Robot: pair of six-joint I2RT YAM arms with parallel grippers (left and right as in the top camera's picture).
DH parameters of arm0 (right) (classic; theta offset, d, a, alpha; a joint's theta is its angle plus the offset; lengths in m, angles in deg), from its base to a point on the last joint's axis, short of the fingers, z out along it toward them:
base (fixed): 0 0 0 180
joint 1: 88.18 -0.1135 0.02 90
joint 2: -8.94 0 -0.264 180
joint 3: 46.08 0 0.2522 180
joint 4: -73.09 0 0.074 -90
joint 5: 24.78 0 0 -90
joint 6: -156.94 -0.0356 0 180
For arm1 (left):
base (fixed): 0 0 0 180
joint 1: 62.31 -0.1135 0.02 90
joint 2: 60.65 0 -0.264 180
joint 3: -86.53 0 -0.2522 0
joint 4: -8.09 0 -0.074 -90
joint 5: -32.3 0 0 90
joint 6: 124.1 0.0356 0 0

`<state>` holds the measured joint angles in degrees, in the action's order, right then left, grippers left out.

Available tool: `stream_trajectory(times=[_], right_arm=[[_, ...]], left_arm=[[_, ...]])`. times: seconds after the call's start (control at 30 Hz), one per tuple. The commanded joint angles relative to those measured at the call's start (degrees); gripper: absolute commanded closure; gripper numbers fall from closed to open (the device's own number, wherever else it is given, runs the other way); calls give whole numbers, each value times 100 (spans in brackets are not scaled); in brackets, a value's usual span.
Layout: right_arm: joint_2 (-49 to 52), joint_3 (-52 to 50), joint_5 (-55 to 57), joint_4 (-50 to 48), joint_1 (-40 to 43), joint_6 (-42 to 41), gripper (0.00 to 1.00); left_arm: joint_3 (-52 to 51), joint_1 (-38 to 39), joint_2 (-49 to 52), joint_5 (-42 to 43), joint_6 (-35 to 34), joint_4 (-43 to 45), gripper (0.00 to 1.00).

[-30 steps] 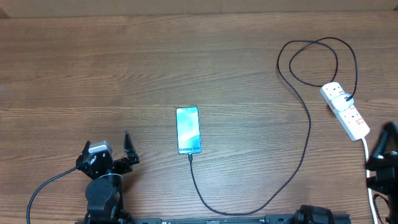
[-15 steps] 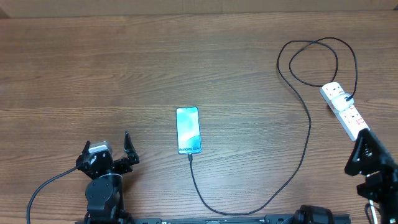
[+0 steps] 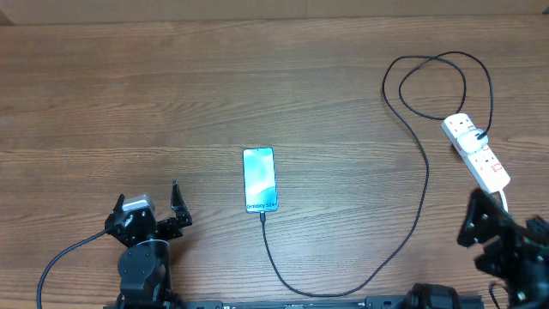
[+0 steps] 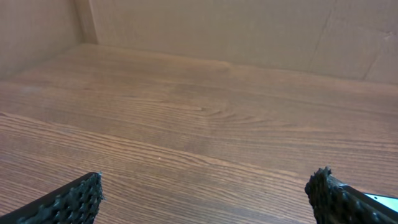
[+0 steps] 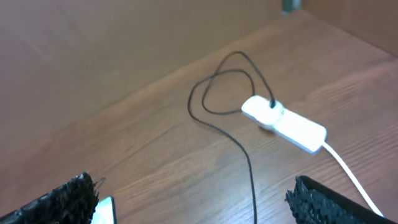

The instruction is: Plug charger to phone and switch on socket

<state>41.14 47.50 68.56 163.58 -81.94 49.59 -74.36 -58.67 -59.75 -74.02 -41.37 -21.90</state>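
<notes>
Overhead view: I see a slim rectangular smartphone with a black edge and light blue screen [image 3: 259,179] lying flat near the middle of the brown wood-grain table [image 3: 171,94]. A long thin black charger cable [image 3: 426,184] meets the phone's near end, sweeps in a curve toward my right, loops once, and ends at a white plug seated in a white elongated power strip with small red switches [image 3: 476,152], which lies at the far right of the table. My left gripper [image 3: 146,202] sits at the near edge, well to the left of the phone, fingers spread and holding nothing. My right gripper [image 3: 496,225] hangs just on the near side of the power strip, apart from it. From the right wrist camera its two black fingertips [image 5: 62,200] are spread wide and empty, with the power strip [image 5: 284,124] ahead between them, its white cord [image 5: 351,174] trailing toward the right finger. From the left wrist camera the fingers frame bare wood, with only a corner of the phone [image 4: 382,200] beside the right fingertip.
</notes>
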Motion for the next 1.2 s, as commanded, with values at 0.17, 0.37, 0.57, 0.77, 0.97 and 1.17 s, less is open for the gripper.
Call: stream_trajectory(times=[0.17,0.37,0.57,0.77,0.97,1.17], right_arm=[[-1259,-2638,-315,-2763,-365,245,0],[-2031,-4531,-1040,-5045,-365,243,0],[-2533,-5939,-1508,-6953,-367,240,0],[-2868,-6736,-1543,-7761,-367,243,0],[-3209,-7278,-1543,-7834,-365,243,0],[-3204,-7676,-1539,-7936,-365,245,0]], left_arm=[[-26,-24,-22,-76,87,20,1],[-26,-24,-22,-76,90,20,1],[-26,-24,-22,-76,87,20,0],[-26,-24,-22,-76,87,20,0],[-26,-24,-22,-76,90,20,0],[-26,-24,-22,-76,87,20,0]])
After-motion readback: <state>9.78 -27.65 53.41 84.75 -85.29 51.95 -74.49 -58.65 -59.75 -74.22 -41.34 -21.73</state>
